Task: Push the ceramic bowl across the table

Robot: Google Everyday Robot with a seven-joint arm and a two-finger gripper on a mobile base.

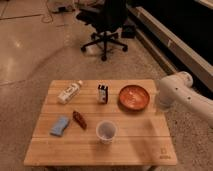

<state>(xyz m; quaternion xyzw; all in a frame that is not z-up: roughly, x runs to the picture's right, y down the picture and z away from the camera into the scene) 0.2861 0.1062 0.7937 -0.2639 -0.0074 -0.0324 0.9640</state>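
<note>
Standing over the table [135, 145], one sees the bowl [134, 96] near its far right corner, at about 2 o'clock from the table's centre. The gripper [164, 101] hangs just beside the bowl's right rim, off the table's right edge; contact cannot be confirmed. At 9 o'clock from the bowl stands a small dark carton [102, 93]; farther left lies a white bottle [69, 92]. A plastic cup [106, 132] stands at 7 o'clock from the bowl. A brown packet [79, 119] and blue sponge [60, 126] lie left. An office chair [106, 22] stands beyond.
</note>
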